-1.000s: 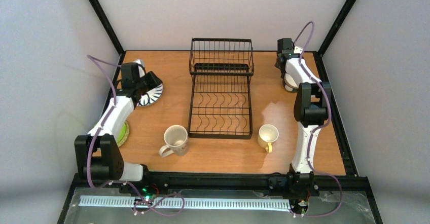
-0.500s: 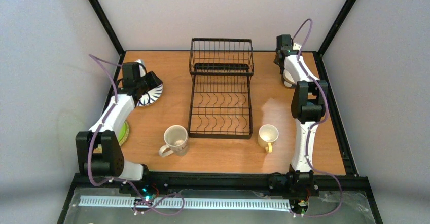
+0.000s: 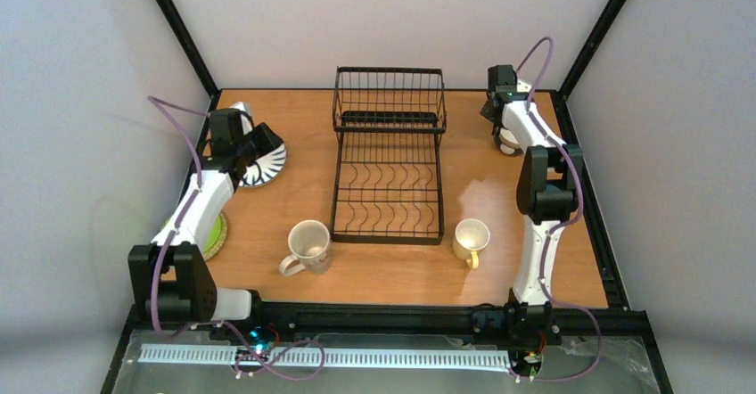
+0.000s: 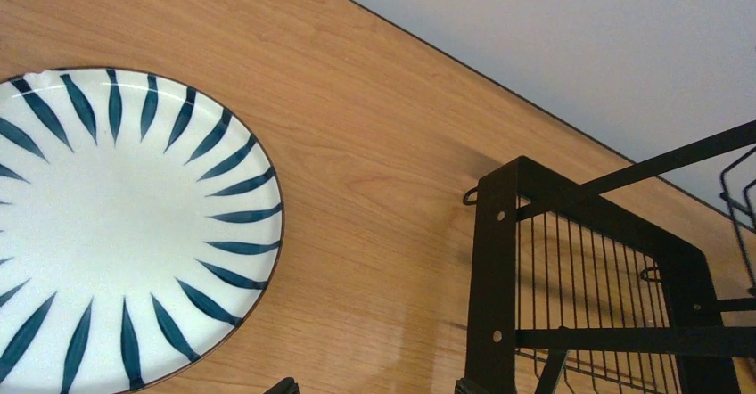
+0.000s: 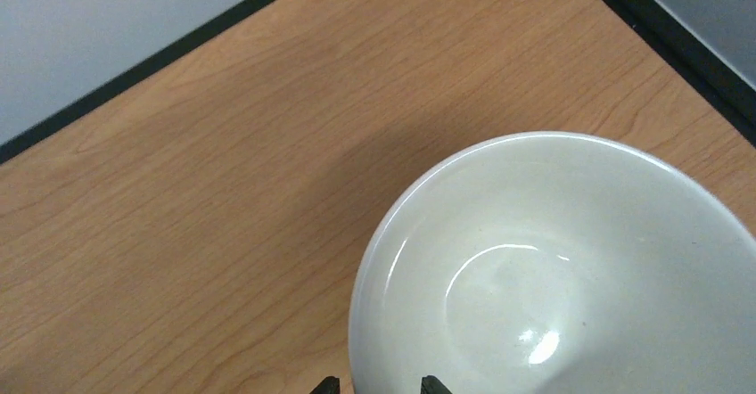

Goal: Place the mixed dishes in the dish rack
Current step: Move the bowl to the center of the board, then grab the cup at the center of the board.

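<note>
Two dishes are being approached at once, and the dish rack [image 3: 390,171] in the middle of the table [image 3: 303,127] holds nothing yet. The right gripper [image 5: 379,383] hangs over the cream bowl [image 5: 553,278], which sits upright in the far right corner, to the right of the rack's taller basket end. Its fingers stand apart and straddle the bowl's near-left rim, one tip outside and one inside, with no squeeze on the wall. To do this well, it should sink lower so the pads meet the wall below the lip, then close squarely and lift straight up before swinging left. A shallow pinch on glazed ceramic looks likely to slip or tip the bowl. The left gripper [image 4: 373,385] is spread wide above bare wood beside the right edge of the black-and-white striped plate [image 4: 116,233], which lies flat at the far left, well apart from the rack's corner. A flat plate gives little to grab, so one finger probably has to work under the rim. The cream mug [image 3: 309,244] and yellow mug [image 3: 470,238] stand near the rack's near end, and the lime-green plate [image 3: 214,233] lies at the near left.
</note>
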{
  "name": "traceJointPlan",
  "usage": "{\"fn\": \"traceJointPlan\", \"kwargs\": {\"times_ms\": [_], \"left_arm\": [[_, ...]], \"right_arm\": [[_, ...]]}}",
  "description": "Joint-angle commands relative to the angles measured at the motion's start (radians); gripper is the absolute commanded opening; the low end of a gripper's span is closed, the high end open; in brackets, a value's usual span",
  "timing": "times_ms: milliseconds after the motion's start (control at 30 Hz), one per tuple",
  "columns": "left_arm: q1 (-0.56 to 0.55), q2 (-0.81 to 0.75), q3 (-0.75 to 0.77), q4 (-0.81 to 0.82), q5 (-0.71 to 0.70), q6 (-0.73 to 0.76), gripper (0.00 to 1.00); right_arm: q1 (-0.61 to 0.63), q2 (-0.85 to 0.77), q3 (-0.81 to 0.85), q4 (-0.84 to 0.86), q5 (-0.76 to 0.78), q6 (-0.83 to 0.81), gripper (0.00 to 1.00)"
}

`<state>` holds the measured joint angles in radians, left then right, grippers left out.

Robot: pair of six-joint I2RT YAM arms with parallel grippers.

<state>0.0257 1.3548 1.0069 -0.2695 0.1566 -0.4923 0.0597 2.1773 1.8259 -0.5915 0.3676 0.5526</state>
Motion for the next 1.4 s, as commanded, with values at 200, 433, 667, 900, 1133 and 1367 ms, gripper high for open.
{"fn": "traceJointPlan", "kwargs": {"times_ms": [200, 433, 667, 900, 1133, 1367], "left_arm": [[-0.009, -0.083, 0.006, -0.055, -0.031, 0.014, 1.00], [-0.008, -0.141, -0.005, -0.087, -0.056, 0.014, 1.00], [-0.009, -0.217, -0.024, -0.141, -0.092, -0.007, 1.00], [-0.006, -0.264, -0.062, -0.189, -0.115, -0.049, 1.00], [0.015, -0.281, -0.070, -0.228, -0.176, -0.088, 1.00], [0.056, -0.195, -0.028, -0.292, -0.214, -0.120, 1.00]], "right_arm": [[0.003, -0.130, -0.081, 0.051, -0.035, -0.007, 0.83], [0.005, -0.225, -0.135, 0.105, -0.065, -0.028, 0.99], [0.026, -0.324, -0.195, 0.172, -0.124, -0.045, 0.99], [0.051, -0.415, -0.284, 0.262, -0.210, -0.035, 0.99], [0.071, -0.475, -0.321, 0.298, -0.254, -0.035, 0.99], [0.092, -0.501, -0.327, 0.317, -0.257, -0.038, 0.99]]}}
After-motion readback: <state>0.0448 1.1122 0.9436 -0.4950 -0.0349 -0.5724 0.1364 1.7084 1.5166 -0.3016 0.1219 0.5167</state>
